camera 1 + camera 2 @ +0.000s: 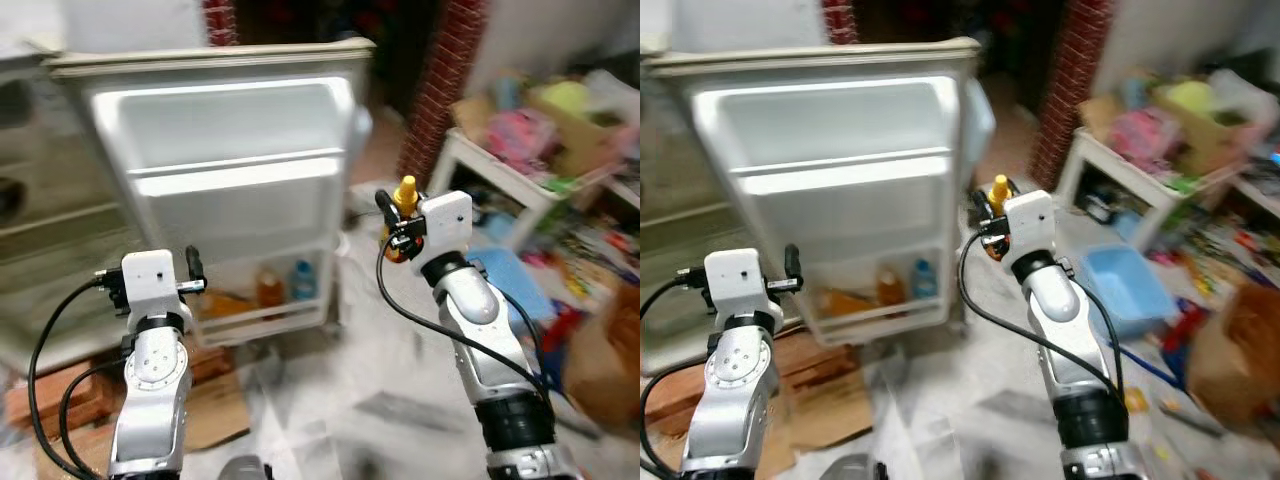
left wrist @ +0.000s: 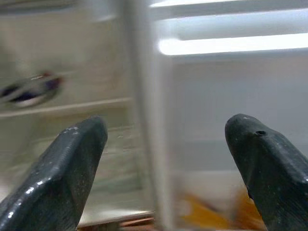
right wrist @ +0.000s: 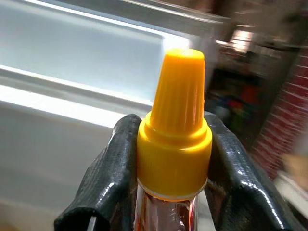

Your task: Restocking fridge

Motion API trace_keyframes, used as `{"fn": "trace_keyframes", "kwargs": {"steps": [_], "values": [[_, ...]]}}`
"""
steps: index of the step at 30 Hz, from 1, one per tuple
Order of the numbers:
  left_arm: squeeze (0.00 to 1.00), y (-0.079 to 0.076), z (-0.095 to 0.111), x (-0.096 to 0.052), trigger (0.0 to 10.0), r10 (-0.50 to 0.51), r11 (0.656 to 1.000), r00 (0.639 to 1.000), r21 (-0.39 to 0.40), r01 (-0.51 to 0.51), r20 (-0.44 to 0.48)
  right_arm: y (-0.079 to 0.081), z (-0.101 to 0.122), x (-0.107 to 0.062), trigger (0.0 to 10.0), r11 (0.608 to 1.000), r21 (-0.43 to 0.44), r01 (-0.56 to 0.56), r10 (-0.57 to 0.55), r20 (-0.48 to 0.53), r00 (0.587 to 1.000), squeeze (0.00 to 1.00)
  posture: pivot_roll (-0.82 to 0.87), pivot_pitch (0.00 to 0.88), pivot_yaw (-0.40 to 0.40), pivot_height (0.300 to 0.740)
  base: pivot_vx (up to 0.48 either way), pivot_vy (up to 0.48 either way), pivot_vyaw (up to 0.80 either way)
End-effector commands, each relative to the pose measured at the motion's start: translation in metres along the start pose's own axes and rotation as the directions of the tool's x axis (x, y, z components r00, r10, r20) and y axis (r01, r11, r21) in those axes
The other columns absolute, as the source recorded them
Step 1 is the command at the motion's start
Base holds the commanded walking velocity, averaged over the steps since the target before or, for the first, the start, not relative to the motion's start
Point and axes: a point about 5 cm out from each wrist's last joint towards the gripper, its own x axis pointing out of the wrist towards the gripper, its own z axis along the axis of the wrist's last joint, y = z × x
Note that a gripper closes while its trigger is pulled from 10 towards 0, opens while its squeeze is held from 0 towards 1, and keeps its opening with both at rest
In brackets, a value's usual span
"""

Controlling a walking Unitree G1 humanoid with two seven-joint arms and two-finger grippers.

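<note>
The right gripper [image 3: 173,159] pinches a bottle [image 3: 174,144] by its cap, one black finger [image 3: 113,163] pressed on each side of the cap. The bottle stands upright in the grip. Its cap is bright yellow, a ribbed cone that narrows to a flat tip above a wider smooth collar; under the collar the body is clear, with a reddish-orange content showing through. In the head views the bottle [image 1: 404,200] is held up in the air, just right of the open fridge door [image 1: 235,180], and its lower part is hidden by the gripper.

The door is white, swung wide, with empty upper racks. In its bottom rack, lower than the right gripper and to its left, stand an orange bottle [image 1: 267,288] and a blue one [image 1: 303,280], with something yellow-orange lying beside them [image 1: 225,305].

The left gripper [image 2: 163,168] is raised before the door's lower part, fingers spread wide apart with nothing between them. To the right of the right gripper stands a white table [image 1: 500,180] heaped with colourful clutter.
</note>
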Motion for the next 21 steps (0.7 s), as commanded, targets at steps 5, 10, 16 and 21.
{"fn": "trace_keyframes", "kwargs": {"steps": [5, 10, 16, 21], "values": [[0.00, 0.004, -0.002, -0.001, 10.0, 0.022, 1.000, 1.000, 0.001, -0.022, -0.014, 0.005, 0.015, 0.007, 10.0, 0.999, -0.008, -0.033, 0.033, 0.070, 0.997, 0.00, 0.04, 0.000, -0.040, 0.740, 0.402, 0.000, 0.79], [0.00, 0.003, -0.002, -0.001, 10.0, 0.023, 1.000, 1.000, -0.016, -0.023, -0.006, 0.004, 0.018, 0.009, 10.0, 0.999, -0.009, -0.036, 0.036, 0.079, 0.996, 0.00, 0.04, 0.000, -0.042, 0.740, 0.142, 0.000, 0.59], [0.00, 0.001, -0.003, -0.001, 10.0, 0.016, 1.000, 1.000, -0.015, -0.016, -0.023, 0.001, 0.028, 0.016, 10.0, 0.999, -0.008, -0.041, 0.042, 0.118, 0.992, 0.00, 0.04, 0.000, -0.043, 0.740, 0.000, 0.000, 0.00], [0.00, -0.001, -0.009, -0.004, 10.0, -0.019, 1.000, 0.998, -0.020, 0.018, -0.063, 0.001, 0.042, 0.024, 10.0, 0.998, -0.018, -0.062, 0.064, 0.166, 0.984, 0.00, 0.04, 0.000, -0.044, 0.740, 0.000, 0.000, 0.00]]}}
